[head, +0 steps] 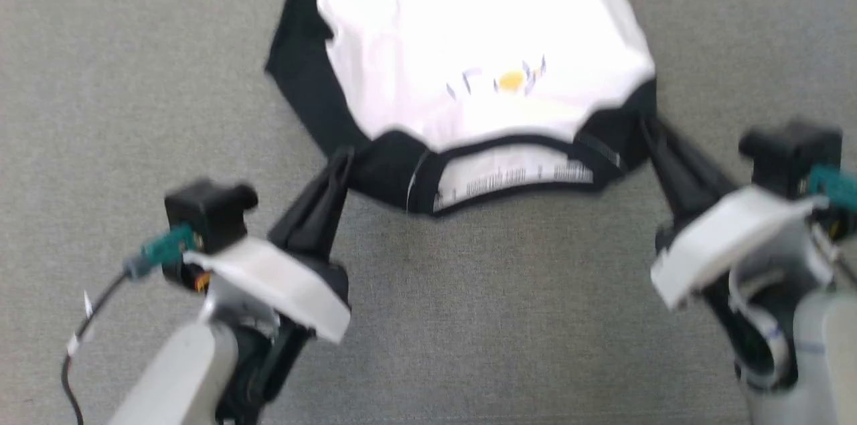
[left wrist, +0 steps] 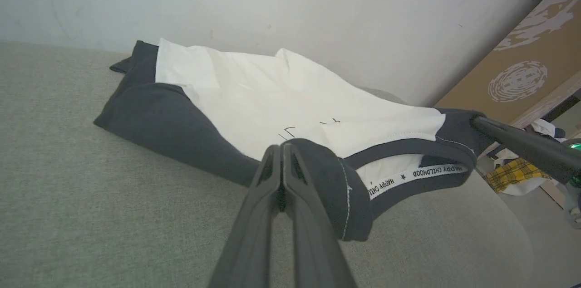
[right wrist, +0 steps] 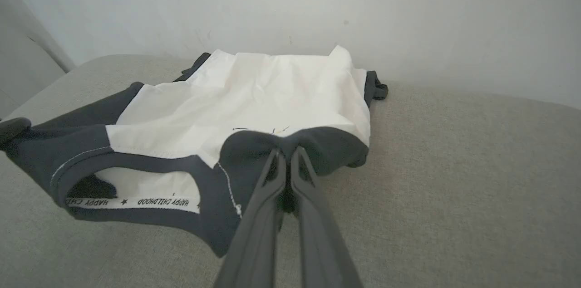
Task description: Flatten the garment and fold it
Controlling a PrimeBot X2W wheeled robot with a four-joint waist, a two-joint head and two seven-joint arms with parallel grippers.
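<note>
Left side: my left claw (head: 340, 162) is clamped together on the black shoulder fabric of the T-shirt (head: 469, 23), just beside the collar. In my left wrist view the cloth bunches over the fingertips, hiding how deep the bite goes.

Centre: the T-shirt lies front-up on the grey upholstered surface (head: 469, 318), collar toward me, with the collar edge lifted between my claws. The hem is cut off at the head view's top edge. That view is blurred, so the chest print (head: 510, 80) reads only as a yellow spot with blue marks. The neck band (left wrist: 417, 173) reads HAPPY CHILDHOOD.

Right side: my right claw (head: 646, 125) is likewise closed on the opposite black shoulder. The sleeve there shows only as a small black edge.
</note>
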